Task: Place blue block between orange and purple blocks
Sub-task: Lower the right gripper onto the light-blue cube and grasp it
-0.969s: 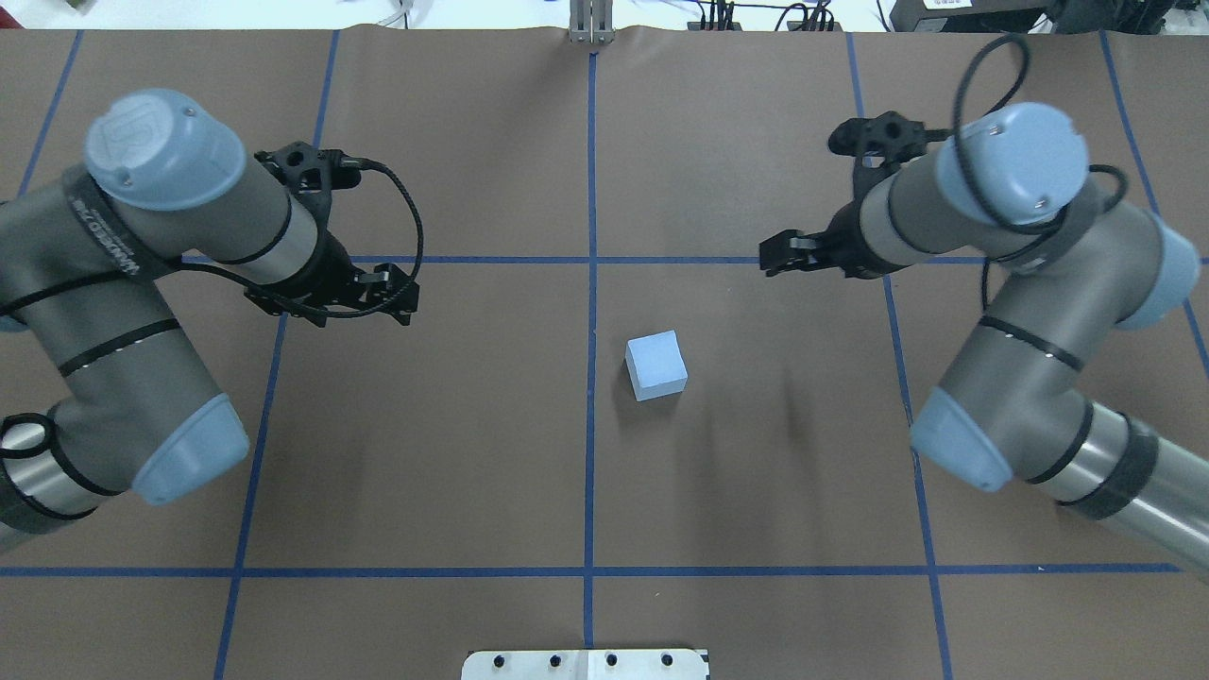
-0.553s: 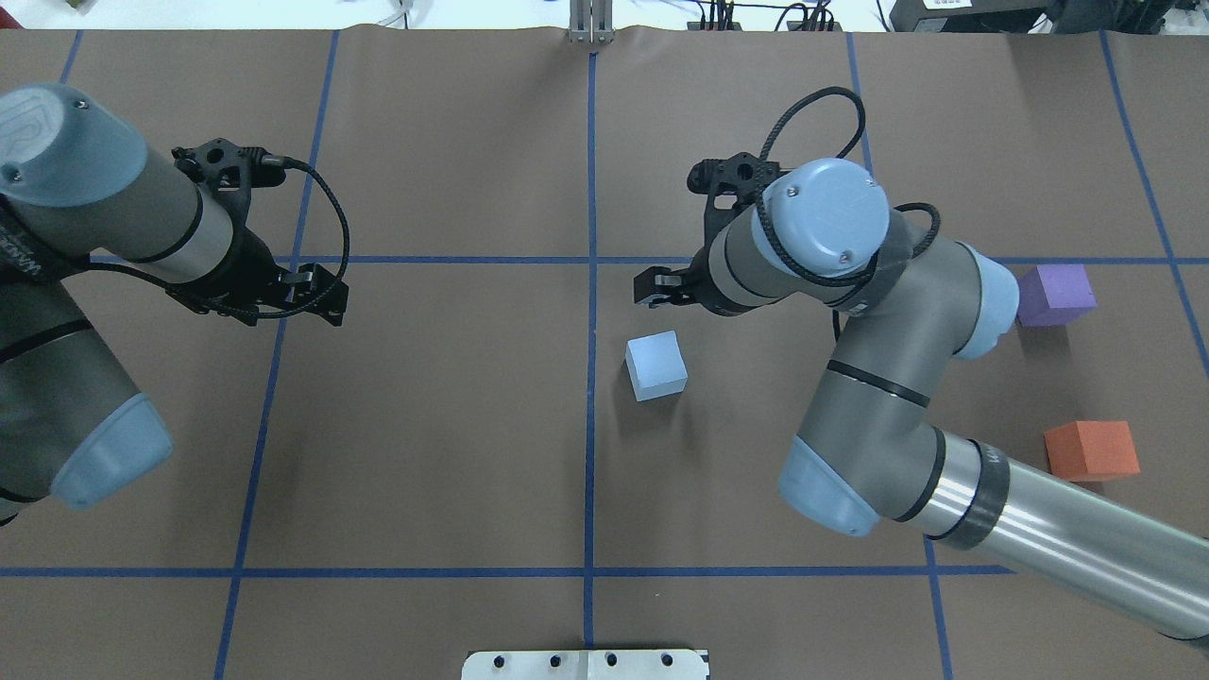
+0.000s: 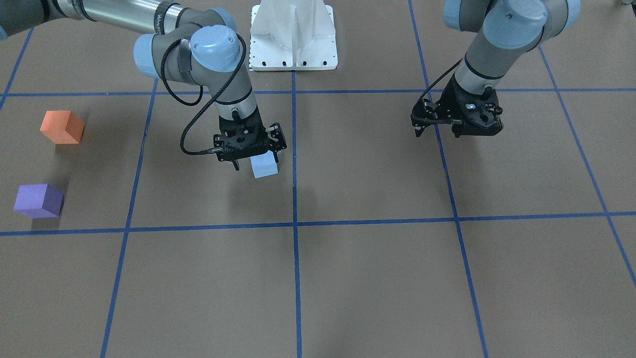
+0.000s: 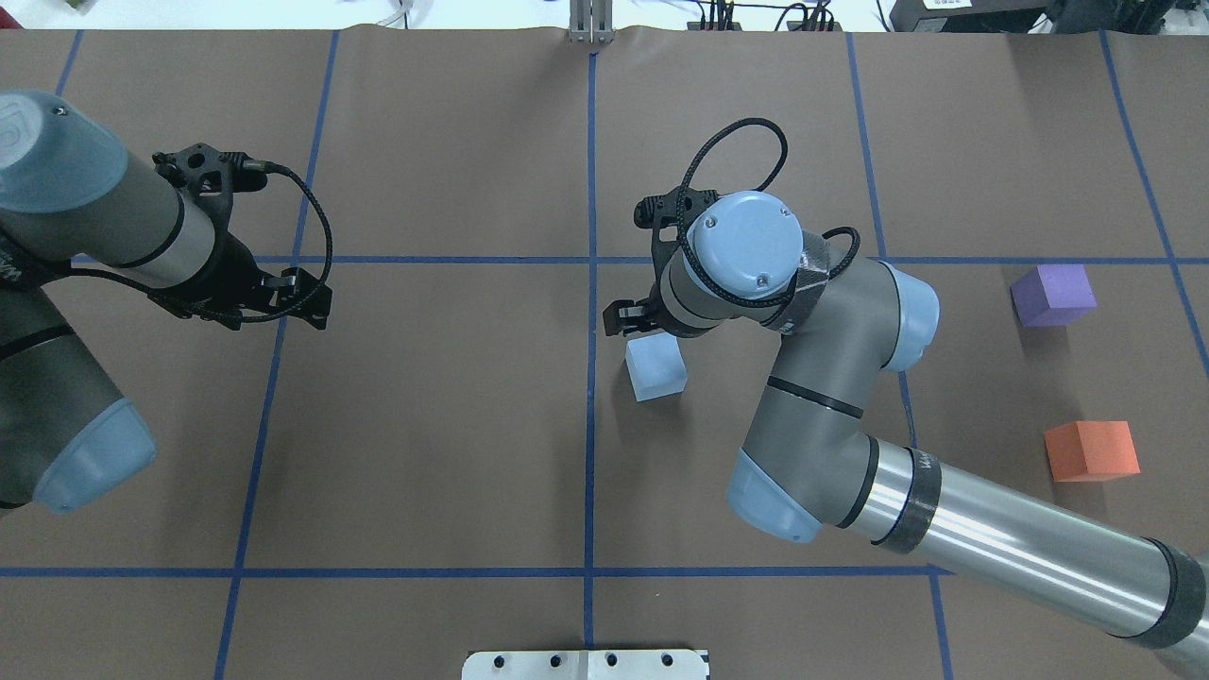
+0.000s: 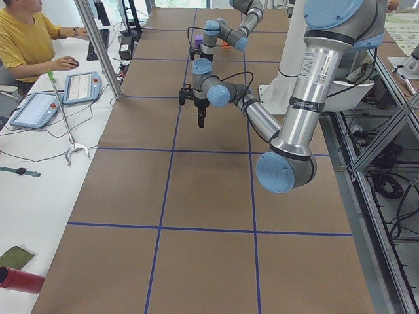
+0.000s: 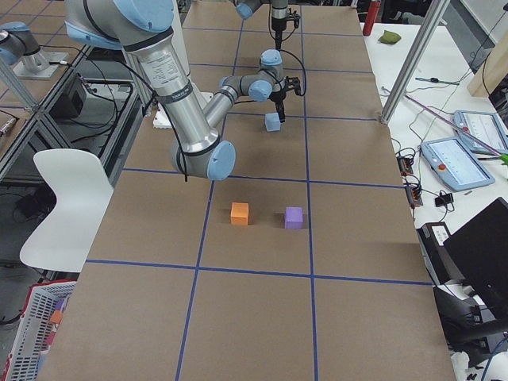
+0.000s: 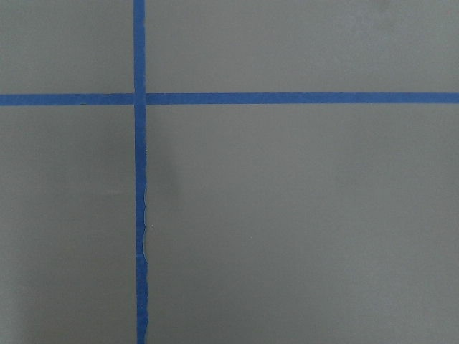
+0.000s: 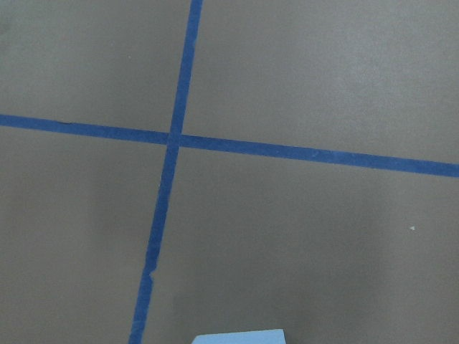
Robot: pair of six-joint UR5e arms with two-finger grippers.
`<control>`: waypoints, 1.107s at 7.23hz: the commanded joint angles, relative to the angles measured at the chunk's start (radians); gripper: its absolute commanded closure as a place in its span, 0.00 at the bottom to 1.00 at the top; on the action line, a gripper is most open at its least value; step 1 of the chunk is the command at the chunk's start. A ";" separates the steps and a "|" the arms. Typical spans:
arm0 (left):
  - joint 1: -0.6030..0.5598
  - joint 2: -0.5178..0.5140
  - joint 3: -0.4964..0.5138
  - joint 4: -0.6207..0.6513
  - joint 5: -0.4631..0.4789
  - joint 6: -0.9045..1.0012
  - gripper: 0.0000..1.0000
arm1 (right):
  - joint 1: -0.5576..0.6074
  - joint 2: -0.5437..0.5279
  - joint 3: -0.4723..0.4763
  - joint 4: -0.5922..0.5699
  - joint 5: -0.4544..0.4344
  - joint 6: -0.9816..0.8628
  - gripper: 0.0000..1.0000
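The pale blue block point(image 4: 655, 366) rests on the brown table near the centre line, also seen as the blue block point(image 3: 264, 165), and its top edge just shows in the right wrist view point(image 8: 238, 337). My right gripper point(image 3: 256, 158) hangs open close over the block's far side, with nothing in it. The purple block point(image 4: 1053, 295) and the orange block point(image 4: 1091, 450) stand apart at the far right, with a gap between them. My left gripper point(image 4: 300, 295) hovers open and empty over the left half of the table.
Blue tape lines grid the table. The robot's white base plate point(image 3: 293, 35) sits at the near edge. In the exterior left view, a person point(image 5: 26, 39) sits at a side desk with tablets. A white chair point(image 6: 67, 206) stands beside the table.
My right arm swung left across the table to the blue block, uncovering the purple and orange blocks. My left arm drew back to the left. No block has moved.
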 commanded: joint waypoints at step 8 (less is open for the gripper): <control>0.000 0.011 -0.006 0.002 -0.003 -0.006 0.00 | -0.064 -0.003 -0.023 0.006 -0.061 -0.050 0.40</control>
